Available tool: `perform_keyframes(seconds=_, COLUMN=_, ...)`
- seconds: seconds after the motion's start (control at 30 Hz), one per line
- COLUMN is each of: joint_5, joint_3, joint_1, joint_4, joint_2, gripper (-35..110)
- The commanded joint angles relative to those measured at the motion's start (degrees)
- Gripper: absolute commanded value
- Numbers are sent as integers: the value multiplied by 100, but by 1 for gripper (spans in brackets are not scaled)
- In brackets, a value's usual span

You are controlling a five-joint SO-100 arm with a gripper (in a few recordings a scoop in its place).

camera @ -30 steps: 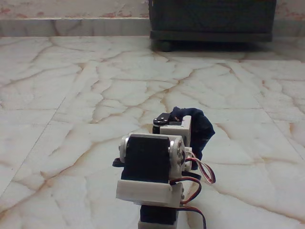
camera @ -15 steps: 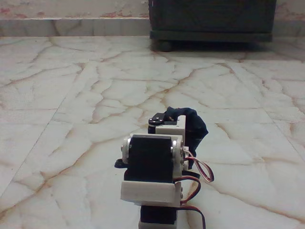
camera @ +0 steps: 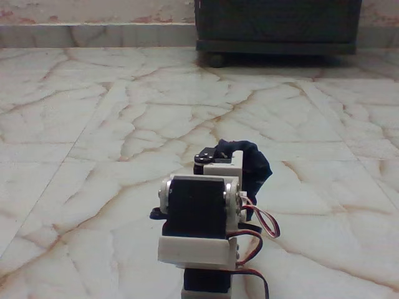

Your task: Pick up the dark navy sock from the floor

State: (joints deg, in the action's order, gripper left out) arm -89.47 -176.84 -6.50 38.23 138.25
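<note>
Fixed view, frame centre: sock (camera: 255, 163) bunched behind arm, soft, limp, light. You take thick fold. Claw shut.

- Your arm (camera: 198, 215) has barely moved since a second ago.
- The sock (camera: 254, 167) has barely moved either, still bunched behind the wrist.

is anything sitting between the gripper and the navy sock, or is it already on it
Nothing visible stands between them. In the fixed view the sock is bunched right against the far end of the arm, whose body blocks much of the view there, so actual contact cannot be confirmed. The marble floor around it is bare up to the dark cabinet.
</note>
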Motion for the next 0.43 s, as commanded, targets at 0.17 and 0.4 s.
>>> perform_keyframes(seconds=0.17, joint_5=62, joint_3=18, joint_1=0, joint_4=-26, joint_2=193, gripper=0)
perform_keyframes(seconds=0.4, joint_5=70, joint_3=26, joint_1=-35, joint_4=-9, joint_2=193, gripper=0)
